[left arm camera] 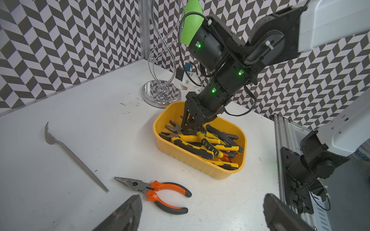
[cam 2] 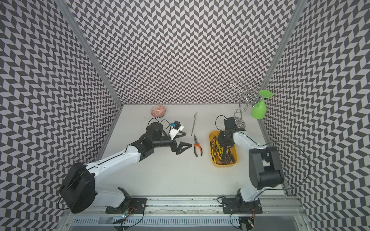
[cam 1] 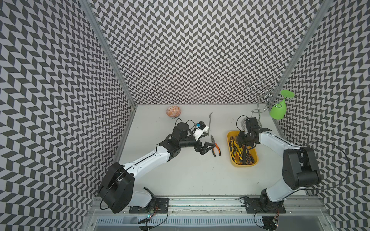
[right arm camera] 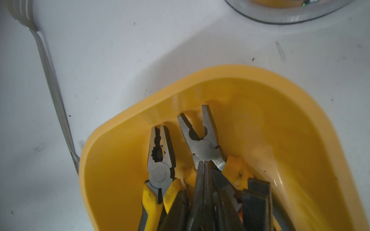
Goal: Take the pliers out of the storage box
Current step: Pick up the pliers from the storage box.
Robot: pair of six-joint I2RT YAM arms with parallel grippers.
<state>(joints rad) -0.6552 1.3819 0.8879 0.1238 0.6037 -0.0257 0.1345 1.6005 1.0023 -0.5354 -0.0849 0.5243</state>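
The yellow storage box (cam 1: pixel 232 160) (cam 2: pixel 212 158) (left arm camera: pixel 190 160) (right arm camera: pixel 120 124) stands on the right half of the table. It holds a pile of yellow-and-black pliers (cam 1: pixel 236 152) (cam 2: pixel 217 152) (left arm camera: pixel 200 142) (right arm camera: pixel 160 160). My right gripper (cam 1: pixel 243 144) (cam 2: pixel 224 144) (left arm camera: pixel 187 128) (right arm camera: pixel 203 163) reaches down into the pile. Its fingers are drawn together, tips at the neck of an open-jawed pair, and any handle between them is hidden. One orange-and-black long-nosed pair (cam 1: pixel 215 148) (cam 2: pixel 197 147) (left arm camera: pixel 160 190) lies on the table left of the box. My left gripper (cam 1: pixel 209 140) (cam 2: pixel 187 139) (left arm camera: pixel 202 200) hovers just left of it, wide open and empty.
A thin grey utensil (cam 1: pixel 209 124) (cam 2: pixel 193 124) (left arm camera: pixel 76 158) (right arm camera: pixel 50 80) lies behind the orange pair. An orange patterned bowl (cam 1: pixel 173 112) (cam 2: pixel 158 111) sits at the back left. A chrome wire stand (cam 1: pixel 258 100) (left arm camera: pixel 160 94) with a hanging green glass (cam 1: pixel 278 111) rises behind the box.
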